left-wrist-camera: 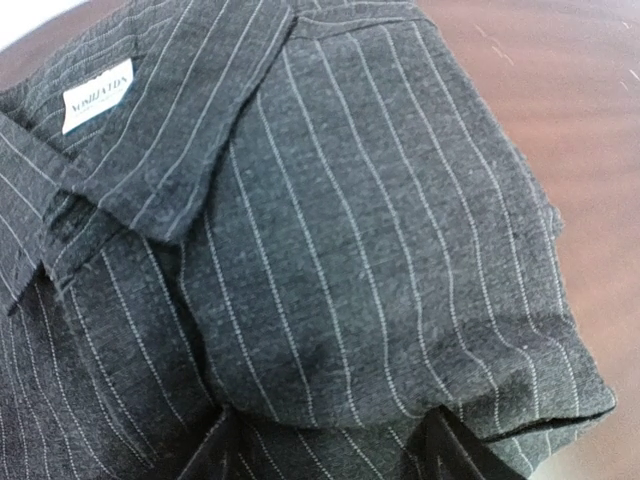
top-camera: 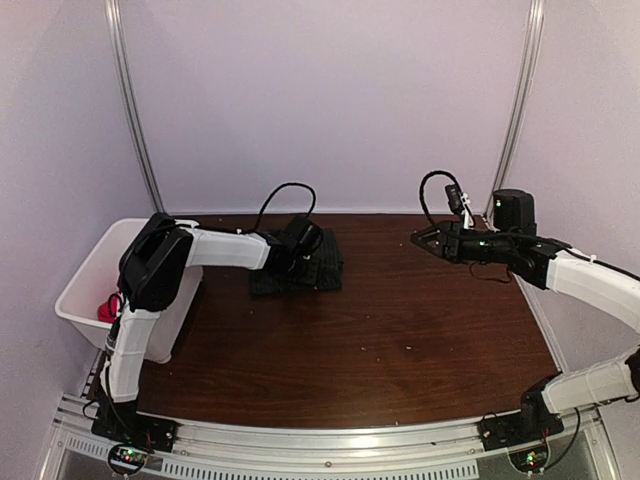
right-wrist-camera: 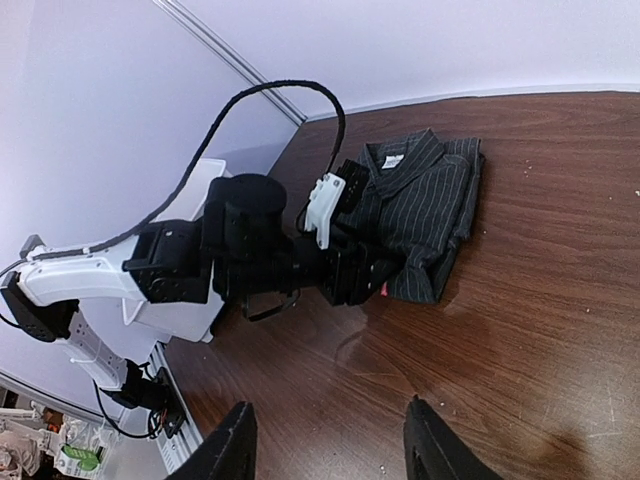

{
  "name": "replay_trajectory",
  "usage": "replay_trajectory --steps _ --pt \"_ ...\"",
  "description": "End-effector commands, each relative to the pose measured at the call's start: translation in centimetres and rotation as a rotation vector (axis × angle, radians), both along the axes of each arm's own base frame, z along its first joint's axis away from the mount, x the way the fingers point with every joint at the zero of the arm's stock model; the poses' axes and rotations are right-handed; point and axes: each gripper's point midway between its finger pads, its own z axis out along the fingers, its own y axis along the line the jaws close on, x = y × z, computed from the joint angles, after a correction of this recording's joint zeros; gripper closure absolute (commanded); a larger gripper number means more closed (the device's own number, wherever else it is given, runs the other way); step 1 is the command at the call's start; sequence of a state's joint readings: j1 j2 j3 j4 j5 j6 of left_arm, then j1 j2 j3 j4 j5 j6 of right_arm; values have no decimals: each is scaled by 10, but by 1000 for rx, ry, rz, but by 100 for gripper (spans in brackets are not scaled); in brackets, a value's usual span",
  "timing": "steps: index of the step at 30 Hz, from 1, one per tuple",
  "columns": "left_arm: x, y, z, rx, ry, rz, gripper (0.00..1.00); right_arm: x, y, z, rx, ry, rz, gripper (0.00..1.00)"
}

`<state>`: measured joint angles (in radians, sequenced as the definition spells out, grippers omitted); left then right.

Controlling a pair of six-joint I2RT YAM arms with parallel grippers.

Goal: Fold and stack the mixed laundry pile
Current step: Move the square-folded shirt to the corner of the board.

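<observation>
The folded pinstriped shirt (top-camera: 300, 268) is lying at the far side of the desk (top-camera: 400, 340). The left claw (left-wrist-camera: 330, 452) is pressing on its edge, fingers spread around a fold; whether it is grasping or only flattening, I cannot tell. The right claw (right-wrist-camera: 335, 450) is hovering released and empty, probably to give room. A red cloth (top-camera: 107, 309) is lying in the bin (top-camera: 82, 272).

Between and ahead of left pincer (left-wrist-camera: 330, 452): dark charcoal pinstriped woven cloth shirt (left-wrist-camera: 380, 230), matt, faintly fuzzy; white cloth collar label (left-wrist-camera: 97, 96), smooth. Beneath right pincer (right-wrist-camera: 328, 440): dark brown wooden table (right-wrist-camera: 540, 300), smooth, semi-glossy.
</observation>
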<state>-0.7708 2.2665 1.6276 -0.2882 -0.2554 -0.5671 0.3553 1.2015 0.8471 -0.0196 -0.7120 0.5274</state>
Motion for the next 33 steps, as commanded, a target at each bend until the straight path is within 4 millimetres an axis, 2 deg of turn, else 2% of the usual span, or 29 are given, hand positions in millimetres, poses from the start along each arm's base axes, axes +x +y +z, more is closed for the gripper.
replay_trajectory --steps 1,4,8,10,12,14,16,18,21,26,33 --pt "33 23 -36 88 60 -102 34 -3 -9 -4 -4 5 -41 49" --pt "57 35 -23 60 28 -136 35 -6 -11 -5 -2 6 -45 49" --pt "72 45 20 123 -46 -156 33 -7 -13 -4 -19 -4 -49 48" --pt "67 44 46 102 -66 -166 31 -6 -15 -5 -53 -13 -54 48" --pt "54 43 69 70 -85 -166 30 -2 -20 -6 -104 -24 -72 47" --pt "36 46 74 70 -83 -159 30 5 -30 -5 -184 -61 -115 46" --pt "16 50 70 48 -67 -149 30 12 -55 1 -299 -129 -238 42" --pt "-2 58 59 43 -46 -136 30 16 -82 14 -365 -215 -374 28" --pt "-24 71 32 59 7 -120 30 17 -107 33 -402 -303 -494 2" --pt "-25 81 3 113 39 -87 30 15 -126 42 -425 -337 -591 0" --pt "5 79 -20 101 58 -41 30 7 -115 29 -380 -266 -523 0"
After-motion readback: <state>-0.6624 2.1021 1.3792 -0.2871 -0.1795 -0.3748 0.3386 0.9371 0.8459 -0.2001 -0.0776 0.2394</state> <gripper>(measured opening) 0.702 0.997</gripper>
